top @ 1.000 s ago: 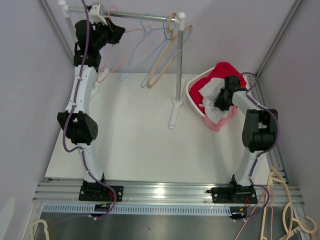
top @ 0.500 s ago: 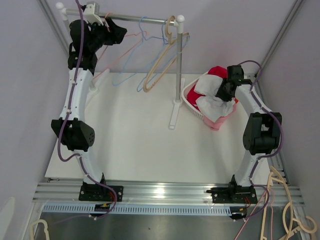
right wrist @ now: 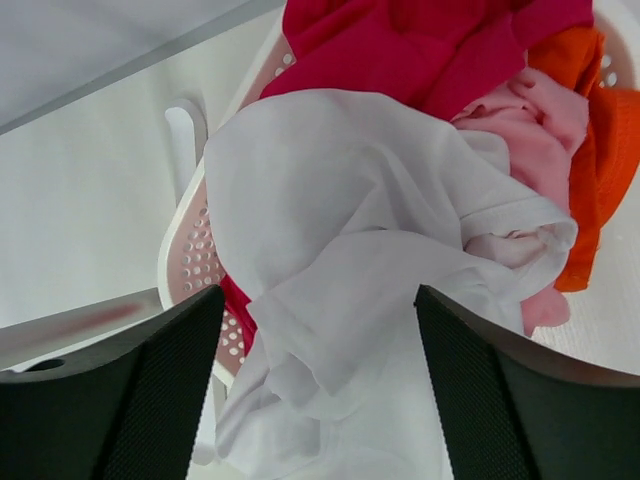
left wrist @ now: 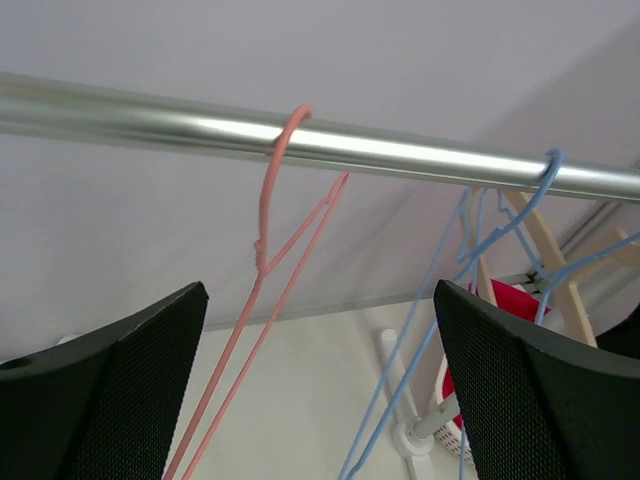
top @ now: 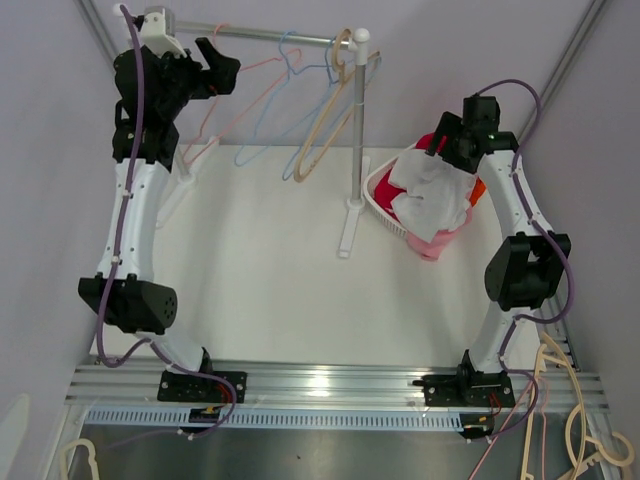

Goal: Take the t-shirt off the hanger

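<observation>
The white t-shirt lies crumpled on top of the clothes in the white basket, off any hanger; the right wrist view shows it filling the middle. My right gripper hovers above it, open, with nothing between its jaws. A bare pink hanger hangs by its hook on the metal rail. My left gripper is up at the rail's left end, open and empty, with the pink hanger hanging free in front of it.
A blue hanger and a wooden hanger also hang on the rail. Its white post stands mid-table. Red, pink and orange clothes fill the basket. More hangers lie below the front rail.
Both grippers have opened. The left let go of the pink hanger on the rail and drew back left. The right released the white t-shirt onto the basket and rose above it.
</observation>
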Robot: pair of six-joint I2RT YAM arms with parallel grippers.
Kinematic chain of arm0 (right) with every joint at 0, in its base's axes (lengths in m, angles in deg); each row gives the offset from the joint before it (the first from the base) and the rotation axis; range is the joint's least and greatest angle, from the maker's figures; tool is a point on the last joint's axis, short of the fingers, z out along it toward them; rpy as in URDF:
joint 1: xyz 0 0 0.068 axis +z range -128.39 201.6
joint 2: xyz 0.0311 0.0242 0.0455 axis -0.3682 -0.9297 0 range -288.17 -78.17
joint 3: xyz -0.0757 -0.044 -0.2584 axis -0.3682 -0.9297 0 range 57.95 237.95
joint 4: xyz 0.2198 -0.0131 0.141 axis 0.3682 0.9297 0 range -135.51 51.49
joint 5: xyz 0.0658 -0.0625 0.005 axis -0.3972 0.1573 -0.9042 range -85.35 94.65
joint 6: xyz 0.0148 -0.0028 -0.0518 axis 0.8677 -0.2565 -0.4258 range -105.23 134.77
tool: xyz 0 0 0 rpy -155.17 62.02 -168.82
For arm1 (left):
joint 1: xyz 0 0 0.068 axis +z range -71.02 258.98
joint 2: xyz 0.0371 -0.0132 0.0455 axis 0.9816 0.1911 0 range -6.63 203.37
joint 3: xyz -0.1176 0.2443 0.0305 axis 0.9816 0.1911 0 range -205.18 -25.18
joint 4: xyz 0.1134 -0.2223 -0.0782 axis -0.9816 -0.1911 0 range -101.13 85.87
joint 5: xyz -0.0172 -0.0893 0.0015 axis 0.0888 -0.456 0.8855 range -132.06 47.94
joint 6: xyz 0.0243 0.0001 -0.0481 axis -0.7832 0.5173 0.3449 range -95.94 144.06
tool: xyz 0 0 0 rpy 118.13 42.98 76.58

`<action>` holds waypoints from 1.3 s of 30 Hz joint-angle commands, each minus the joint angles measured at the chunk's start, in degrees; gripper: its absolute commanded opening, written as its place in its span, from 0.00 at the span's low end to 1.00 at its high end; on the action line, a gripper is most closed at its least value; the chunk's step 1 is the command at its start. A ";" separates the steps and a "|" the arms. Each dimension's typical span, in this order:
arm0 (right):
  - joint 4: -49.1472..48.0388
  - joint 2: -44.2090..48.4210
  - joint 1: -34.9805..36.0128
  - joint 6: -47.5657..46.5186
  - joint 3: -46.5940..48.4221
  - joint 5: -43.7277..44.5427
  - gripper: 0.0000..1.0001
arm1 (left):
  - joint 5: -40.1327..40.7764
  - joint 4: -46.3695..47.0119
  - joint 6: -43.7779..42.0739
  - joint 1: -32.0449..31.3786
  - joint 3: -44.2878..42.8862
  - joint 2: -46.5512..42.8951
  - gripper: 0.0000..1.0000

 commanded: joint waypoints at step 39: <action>-25.99 82.69 2.54 2.77 -74.57 -4.52 1.00 | 2.24 -8.59 7.26 -2.48 78.01 -81.60 0.99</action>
